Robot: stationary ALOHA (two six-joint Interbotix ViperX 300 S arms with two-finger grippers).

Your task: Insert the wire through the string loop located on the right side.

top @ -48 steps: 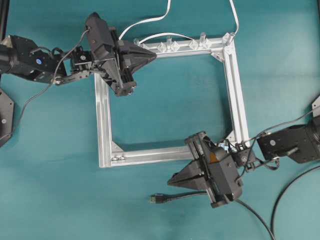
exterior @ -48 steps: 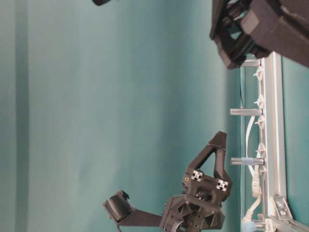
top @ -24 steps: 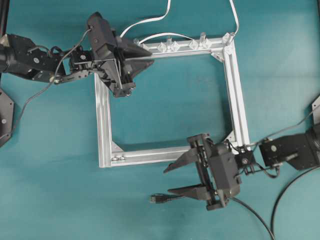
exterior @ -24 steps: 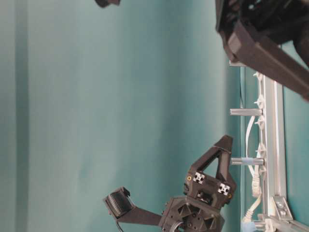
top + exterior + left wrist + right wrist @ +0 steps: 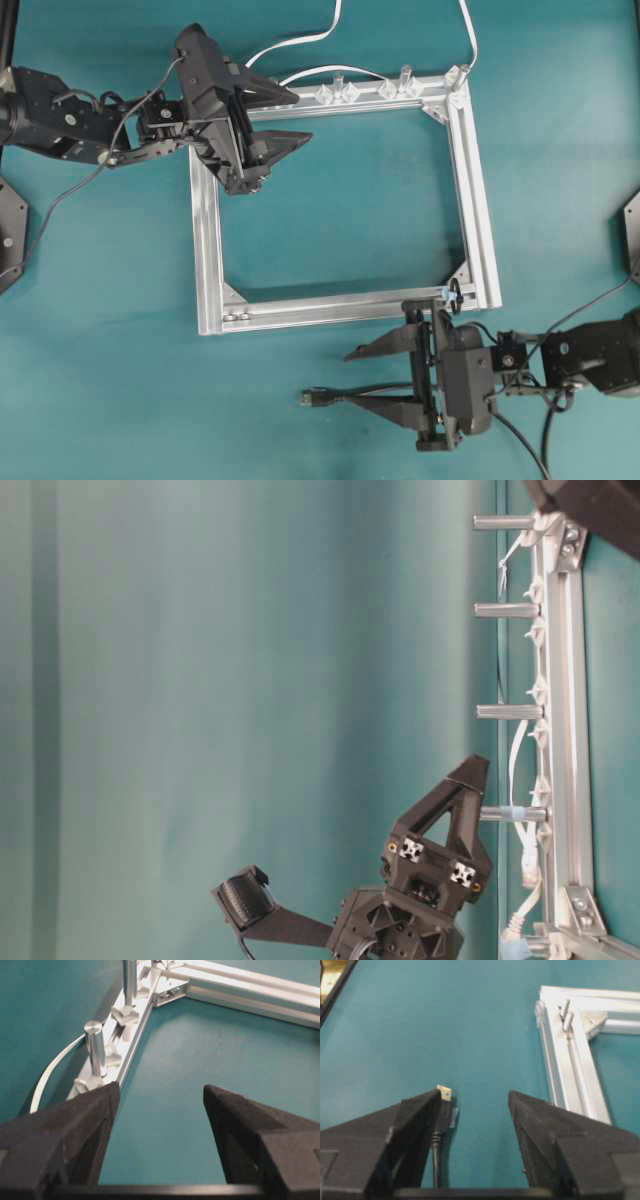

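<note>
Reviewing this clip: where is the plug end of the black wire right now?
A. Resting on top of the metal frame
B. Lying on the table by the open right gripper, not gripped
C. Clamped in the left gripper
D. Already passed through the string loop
B: the wire lies on the table, its plug beside a finger of the open right gripper, ungripped.

Frame: square silver aluminium frame (image 5: pixel 207 250) lies flat in the middle of the teal surface (image 5: pixel 330 210).
Clips: clear plastic clips (image 5: pixel 338 93) and short metal posts (image 5: pixel 95 1047) along the frame's far rail.
White cables: two flat white cables (image 5: pixel 300 42) run from that rail off the far edge.
</note>
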